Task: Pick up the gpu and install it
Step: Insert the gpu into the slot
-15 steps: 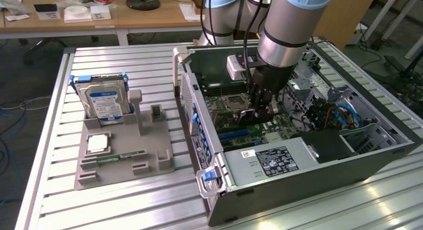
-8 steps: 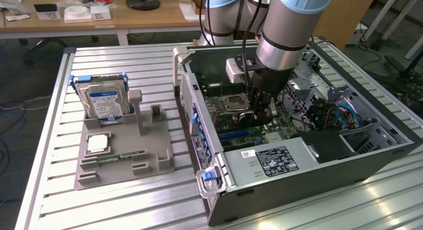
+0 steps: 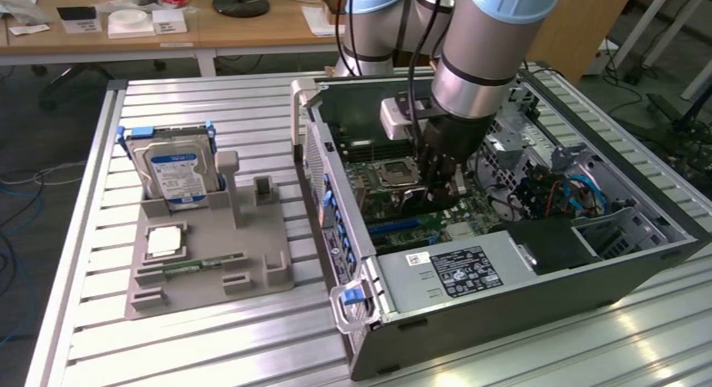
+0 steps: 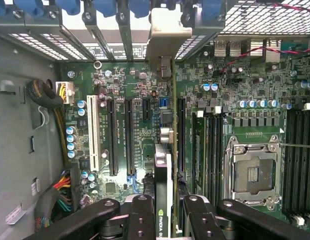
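Observation:
My gripper [image 4: 167, 202] is down inside the open computer case [image 3: 534, 287], above the green motherboard [image 4: 235, 90]. It is shut on the gpu [image 4: 164, 155], which I see edge-on between the two black fingers [image 4: 141, 215]. The card stands upright, with its metal bracket [image 4: 167, 35] against the rear slot openings of the case. Its lower edge runs over a long blue expansion slot [image 4: 181, 135]; whether it is seated I cannot tell. In the exterior view the gripper [image 3: 439, 195] hangs low over the board beside the CPU socket [image 3: 395, 172], and it hides most of the card.
A grey fixture tray [image 3: 206, 262] on the slatted table holds a silver hard drive with a blue label [image 3: 178, 174], a CPU chip [image 3: 165, 241] and a green memory stick [image 3: 206, 264]. Cable bundles [image 4: 55, 120], a white slot [image 4: 92, 130] and memory slots [image 4: 297, 150] flank the card.

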`<state>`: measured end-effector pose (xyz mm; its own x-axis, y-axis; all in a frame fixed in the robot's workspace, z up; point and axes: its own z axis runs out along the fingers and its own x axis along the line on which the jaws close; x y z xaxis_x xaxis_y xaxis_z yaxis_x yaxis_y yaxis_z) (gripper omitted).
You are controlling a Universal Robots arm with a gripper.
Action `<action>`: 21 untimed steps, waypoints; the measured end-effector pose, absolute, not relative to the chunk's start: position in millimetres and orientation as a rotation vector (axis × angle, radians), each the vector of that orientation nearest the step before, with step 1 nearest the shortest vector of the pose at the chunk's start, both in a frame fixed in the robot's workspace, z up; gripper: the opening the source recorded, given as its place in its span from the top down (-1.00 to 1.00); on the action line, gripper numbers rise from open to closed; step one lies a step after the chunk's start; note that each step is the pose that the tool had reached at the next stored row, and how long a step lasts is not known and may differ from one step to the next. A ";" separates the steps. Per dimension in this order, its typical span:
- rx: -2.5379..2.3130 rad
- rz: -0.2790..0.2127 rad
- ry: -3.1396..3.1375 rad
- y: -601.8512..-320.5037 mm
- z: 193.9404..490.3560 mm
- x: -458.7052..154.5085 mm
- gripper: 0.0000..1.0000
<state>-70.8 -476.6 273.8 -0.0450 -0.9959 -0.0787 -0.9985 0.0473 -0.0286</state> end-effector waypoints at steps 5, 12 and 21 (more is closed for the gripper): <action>-2.120 0.060 2.221 -476.6 273.9 -68.9 0.47; -2.120 0.060 2.221 -476.6 273.6 -69.2 0.47; -2.120 0.060 2.221 -476.5 268.3 -72.3 0.47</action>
